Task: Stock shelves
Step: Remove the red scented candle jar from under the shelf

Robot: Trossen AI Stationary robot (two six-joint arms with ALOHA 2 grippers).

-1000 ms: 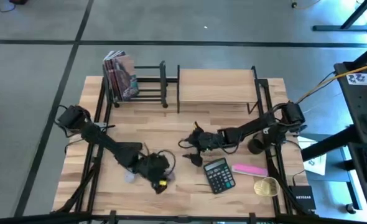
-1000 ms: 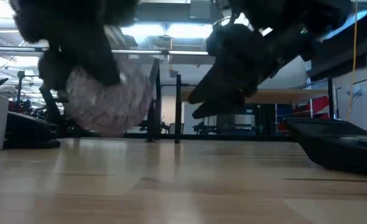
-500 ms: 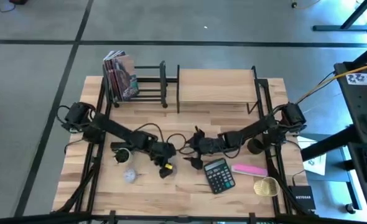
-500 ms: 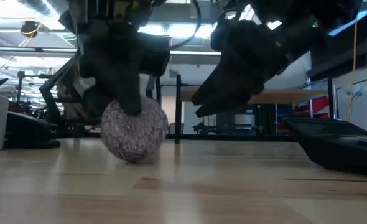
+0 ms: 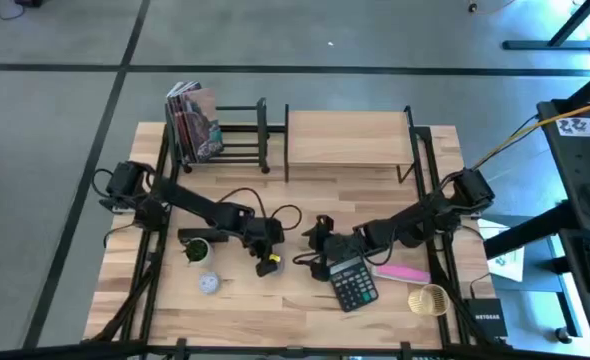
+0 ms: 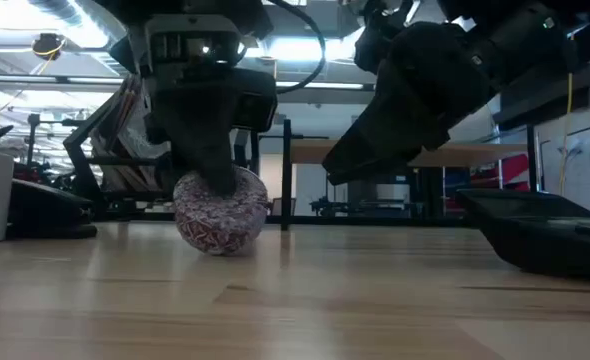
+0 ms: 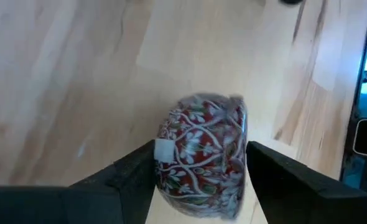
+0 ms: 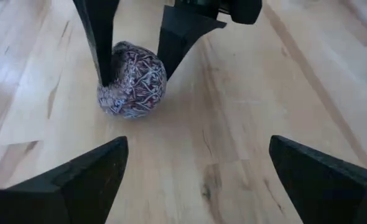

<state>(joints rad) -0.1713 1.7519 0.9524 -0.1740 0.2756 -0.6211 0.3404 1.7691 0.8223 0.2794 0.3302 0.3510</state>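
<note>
Now my left gripper (image 7: 199,165) clamps a patterned ball (image 7: 205,149) mid-table, near the open, empty right gripper (image 5: 322,240); next, I judge, let go of it and leave it on the table.

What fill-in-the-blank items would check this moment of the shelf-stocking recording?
1. The left gripper has its fingers on either side of a red patterned ____.
2. The books stand in the black ____.
3. The top of the light-wood shelf holds ____ items.
4. The right gripper hangs beside the black ____, and its fingers are open.

Missing words: bowl; rack; no; calculator
</note>
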